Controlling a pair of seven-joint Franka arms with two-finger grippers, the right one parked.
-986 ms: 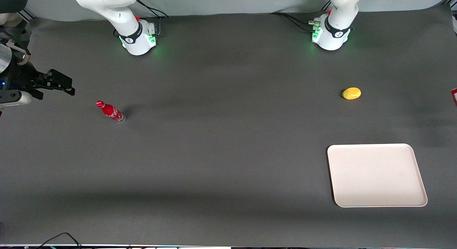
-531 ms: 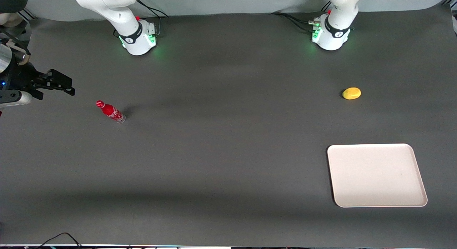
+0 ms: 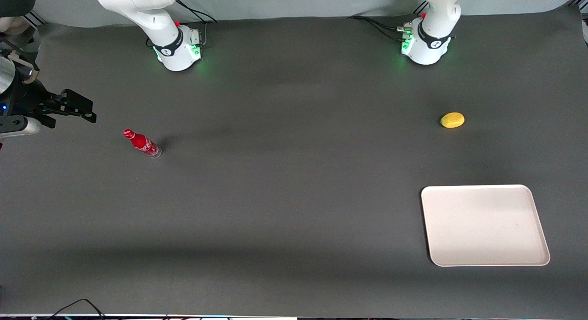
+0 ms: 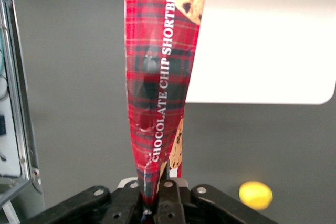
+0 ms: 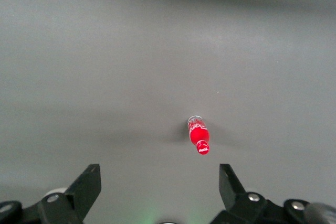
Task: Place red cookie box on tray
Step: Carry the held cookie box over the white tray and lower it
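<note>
In the left wrist view my left gripper (image 4: pixel 156 198) is shut on one end of the red cookie box (image 4: pixel 157 77). The slim red tartan box with cookie pictures sticks out from the jaws, held up in the air above the table. The cream-white tray (image 4: pixel 262 45) lies below it, partly covered by the box. In the front view the tray (image 3: pixel 484 224) sits near the camera toward the working arm's end of the table. The gripper and the box are outside the front view.
A yellow lemon (image 3: pixel 452 120) lies farther from the front camera than the tray; it also shows in the left wrist view (image 4: pixel 255 194). A red soda bottle (image 3: pixel 142 143) stands toward the parked arm's end of the table.
A red sliver of the box at the front view's edge one second ago has gone out of that view. The tray, lemon and bottle have not moved.
</note>
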